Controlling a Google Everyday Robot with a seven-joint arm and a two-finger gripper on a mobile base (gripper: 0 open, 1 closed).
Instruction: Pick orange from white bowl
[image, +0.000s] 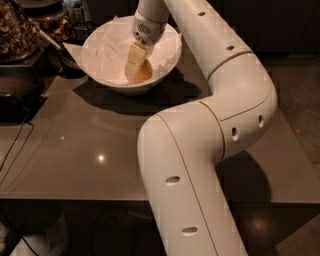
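No legible txt/labels/nos. on white robot arm, wide white paper-lined bowl or grey tabletop. Arm's gripper is down inside bowl, at round yellow-orange fruit.

The scene is dim, lit from above. The white bowl and arm catch the light brightly; the tool, down inside the bowl, looks pale. Dark shadows and one small glare spot mark the counter.

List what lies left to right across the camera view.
Container of brown food → white bowl, with the gripper down inside it at the orange → arm's elbow at the right.
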